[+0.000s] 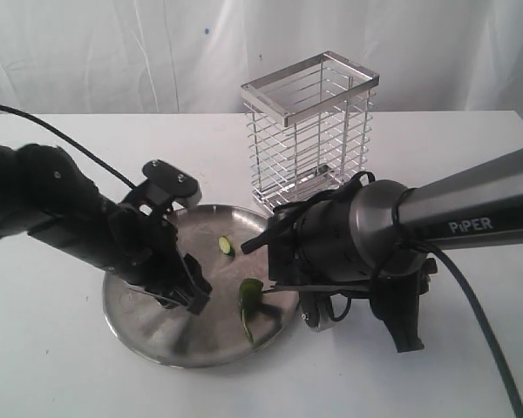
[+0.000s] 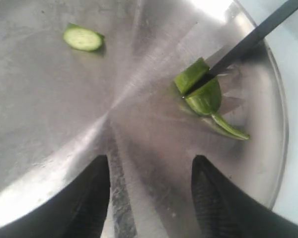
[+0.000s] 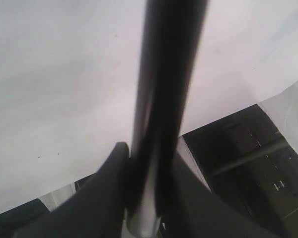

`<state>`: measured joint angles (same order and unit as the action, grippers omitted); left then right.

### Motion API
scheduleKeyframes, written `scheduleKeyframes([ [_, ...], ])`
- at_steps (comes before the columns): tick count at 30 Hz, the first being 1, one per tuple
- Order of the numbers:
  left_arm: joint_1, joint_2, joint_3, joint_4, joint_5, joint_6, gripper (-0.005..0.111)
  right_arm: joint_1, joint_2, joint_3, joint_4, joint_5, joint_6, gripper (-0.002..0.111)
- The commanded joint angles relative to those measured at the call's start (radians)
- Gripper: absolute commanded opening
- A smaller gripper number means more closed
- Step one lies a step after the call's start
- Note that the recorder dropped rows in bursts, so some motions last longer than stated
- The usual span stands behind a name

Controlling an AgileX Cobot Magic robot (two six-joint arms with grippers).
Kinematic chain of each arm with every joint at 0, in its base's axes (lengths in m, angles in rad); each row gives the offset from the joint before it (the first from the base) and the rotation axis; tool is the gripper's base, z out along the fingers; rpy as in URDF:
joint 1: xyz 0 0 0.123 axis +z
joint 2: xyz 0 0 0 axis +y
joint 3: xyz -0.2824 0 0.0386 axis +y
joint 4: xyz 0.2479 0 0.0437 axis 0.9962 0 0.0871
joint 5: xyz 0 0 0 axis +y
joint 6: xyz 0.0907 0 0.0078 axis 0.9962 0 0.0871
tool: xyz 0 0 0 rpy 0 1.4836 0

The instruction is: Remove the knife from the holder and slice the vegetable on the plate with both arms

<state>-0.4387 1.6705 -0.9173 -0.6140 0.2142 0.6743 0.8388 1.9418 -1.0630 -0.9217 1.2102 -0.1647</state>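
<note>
My right claw (image 3: 150, 198) is clamped on the black handle of the knife (image 2: 248, 42), so the chrome wire holder (image 1: 309, 131) stands empty on the desk (image 1: 52, 374) behind the plate (image 1: 157, 344). The dark blade reaches across the rim, and its edge is bitten into the green chilli (image 2: 203, 91), which lies near the plate's right side with its thin stem trailing off. One cut slice (image 2: 83, 38) lies well apart from it, toward the far part of the plate.

My left claw (image 2: 151, 163) hangs over the middle of the plate with its jaws apart and nothing between them. It is near the chilli but not touching it.

That is my worry: nothing pins the pepper. It is glossy and the steel is smooth, so I judge that pressing the blade down could make it skid or roll out from under the edge instead of parting. A sideways push could shove the plate across the desk too. If I bring the left claw in to steady the chilli, its fingers (image 2: 223, 198) could meet the blade, which might twist the knife in my grip.
</note>
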Motion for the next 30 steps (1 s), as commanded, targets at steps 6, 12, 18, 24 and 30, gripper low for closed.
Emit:
scheduleKeyframes([
  [6,-0.121,0.145,-0.038,-0.104,-0.116,-0.006,0.056,0.009,-0.009,0.005,-0.016,0.011,-0.008,0.000],
  [12,-0.144,0.212,-0.096,-0.104,-0.095,-0.006,0.056,0.009,-0.009,0.005,-0.014,0.011,-0.008,0.000],
  [18,-0.144,0.244,-0.098,-0.119,-0.112,-0.006,0.056,0.009,-0.009,0.005,-0.014,0.011,-0.008,0.000],
  [24,-0.142,0.224,-0.098,-0.126,-0.078,-0.008,0.056,0.009,-0.009,0.005,-0.014,0.011,-0.008,0.000],
  [30,-0.142,0.181,-0.098,-0.126,-0.050,-0.006,0.056,0.009,-0.009,0.005,-0.014,0.011,-0.008,0.000],
])
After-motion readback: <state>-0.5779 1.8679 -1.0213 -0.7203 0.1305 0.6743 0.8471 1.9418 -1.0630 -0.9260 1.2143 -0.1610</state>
